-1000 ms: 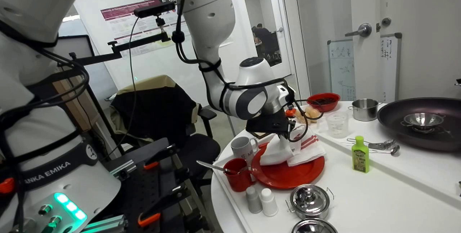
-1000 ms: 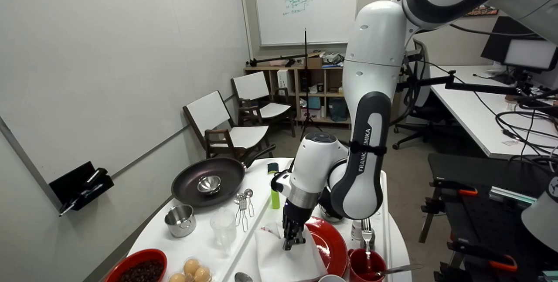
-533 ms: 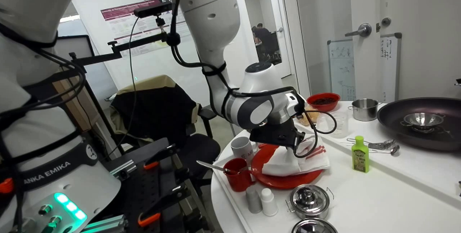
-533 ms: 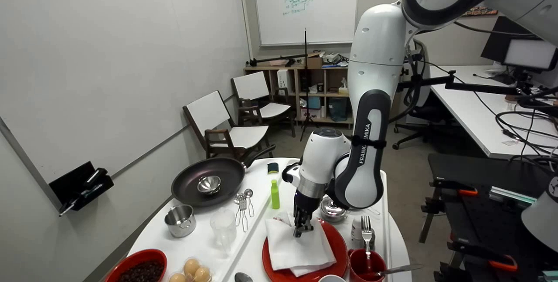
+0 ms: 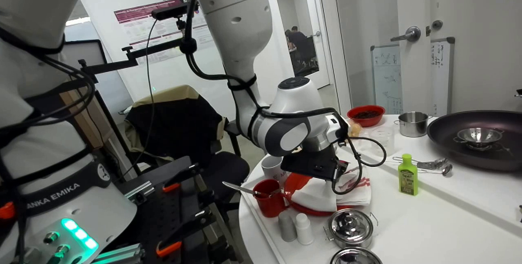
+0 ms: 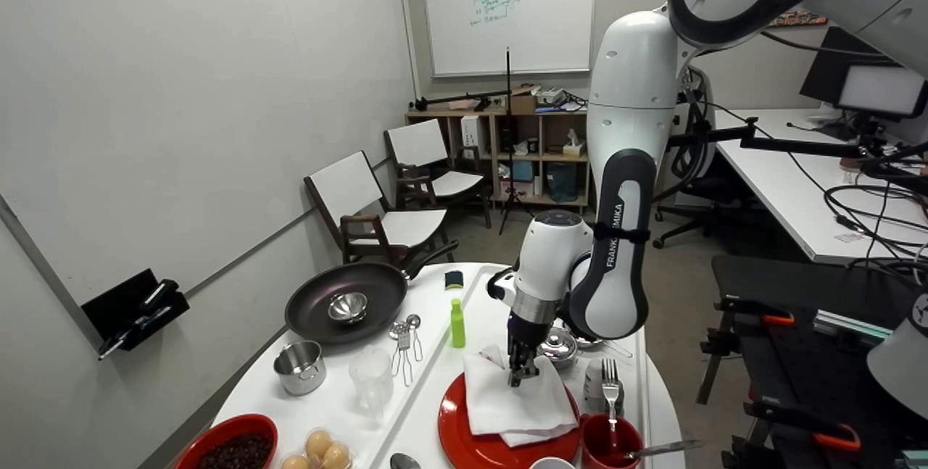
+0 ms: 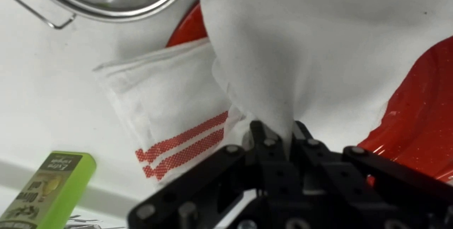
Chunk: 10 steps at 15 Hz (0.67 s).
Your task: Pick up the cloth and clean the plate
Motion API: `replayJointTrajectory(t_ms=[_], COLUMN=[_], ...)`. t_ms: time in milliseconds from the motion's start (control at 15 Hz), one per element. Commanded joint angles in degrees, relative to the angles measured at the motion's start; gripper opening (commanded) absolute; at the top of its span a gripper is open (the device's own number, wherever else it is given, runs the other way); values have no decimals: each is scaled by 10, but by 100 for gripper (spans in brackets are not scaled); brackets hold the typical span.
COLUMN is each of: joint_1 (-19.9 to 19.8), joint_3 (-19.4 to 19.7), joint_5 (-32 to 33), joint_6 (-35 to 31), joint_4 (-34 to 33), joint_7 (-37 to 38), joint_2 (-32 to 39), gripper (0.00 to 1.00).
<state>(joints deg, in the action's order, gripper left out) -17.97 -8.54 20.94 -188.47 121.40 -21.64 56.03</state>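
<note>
The white cloth [image 6: 516, 405] with red stripes lies bunched and folded on the red plate [image 6: 455, 427]. In an exterior view the cloth [image 5: 316, 195] covers much of the plate [image 5: 296, 183], and the striped end reaches past its rim. My gripper [image 6: 523, 378] points down over the cloth. In the wrist view the gripper [image 7: 279, 130] is shut on a pinched fold of the cloth [image 7: 339, 38], which rises between the fingertips. Bare red plate [image 7: 426, 115] shows at the right there. The plate's middle is hidden under the cloth.
A lidded metal pot [image 5: 351, 228] stands close to the plate. A red cup [image 5: 270, 200] with cutlery, a mug, a grey shaker and a white shaker [image 5: 304, 229] stand beside it. A green bottle [image 5: 408, 176] and a frying pan [image 5: 489, 162] are farther off.
My gripper has dragged the held cloth across the plate, toward the metal pots. More of the plate's side away from the pots now shows in an exterior view.
</note>
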Motion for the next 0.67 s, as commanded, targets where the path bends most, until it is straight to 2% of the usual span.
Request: replayJointTrajectory(t_ms=[0, 600], joint_1=[4, 61], joint_3=[0, -16], joint_5=[14, 31], joint_6=[-14, -11], joint_4=[16, 9], joint_7=[-4, -8], joint_2=[-8, -16], gripper=[3, 3])
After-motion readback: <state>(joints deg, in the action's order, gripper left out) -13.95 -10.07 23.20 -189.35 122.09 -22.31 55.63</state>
